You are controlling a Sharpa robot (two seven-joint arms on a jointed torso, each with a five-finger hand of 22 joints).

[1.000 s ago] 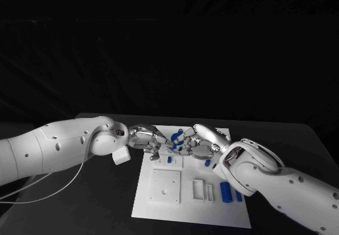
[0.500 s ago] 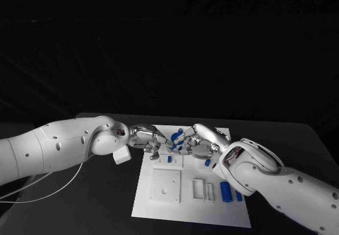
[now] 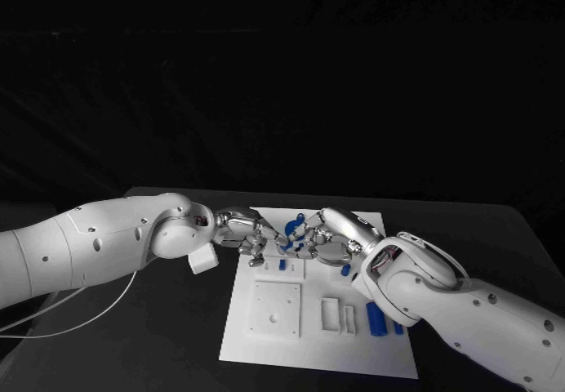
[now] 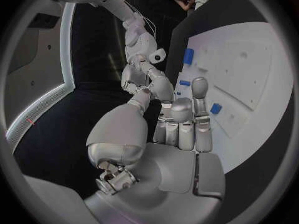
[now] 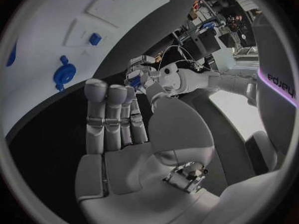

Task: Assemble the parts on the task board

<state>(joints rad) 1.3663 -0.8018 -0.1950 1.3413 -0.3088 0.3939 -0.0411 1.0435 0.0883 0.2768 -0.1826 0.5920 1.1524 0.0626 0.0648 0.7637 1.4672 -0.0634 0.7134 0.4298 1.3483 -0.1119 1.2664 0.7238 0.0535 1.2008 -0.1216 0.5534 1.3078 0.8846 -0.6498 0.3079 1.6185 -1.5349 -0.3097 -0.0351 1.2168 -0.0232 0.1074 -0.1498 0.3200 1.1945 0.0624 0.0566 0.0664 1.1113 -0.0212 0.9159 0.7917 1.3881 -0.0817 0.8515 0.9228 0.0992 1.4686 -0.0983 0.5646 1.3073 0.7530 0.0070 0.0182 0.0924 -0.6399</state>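
Now facing each other over the far half of the task board (image 3: 318, 343): left hand (image 3: 245, 233) coming in from the left arm (image 3: 95, 245), right hand (image 3: 333, 235) from the right arm (image 3: 471, 306), fingertips close together above the board. Left hand (image 4: 168, 129) seen from its wrist with fingers stretched out side by side and thumb apart, a small blue part held at the fingertips. Right hand (image 5: 124, 129) likewise flat in its own wrist view, fingers straight and together, thumb off to the side, gripping nothing. Between the two hands, near the board's far edge, a round blue part (image 3: 297, 220) with a hub, shown from the right wrist as a small wheel (image 5: 64, 74) lying on the white surface. Just beside the fingertips, a few small blue parts (image 3: 286, 244) standing or lying on the board; whether any finger touches them, impossible to tell. Nearer on the board, a raised white square plate (image 3: 276, 310), then two narrow white blocks (image 3: 339, 315), then a long blue cylinder (image 3: 375, 320) lying beside the right forearm. Beneath everything, the black table (image 3: 176, 327).
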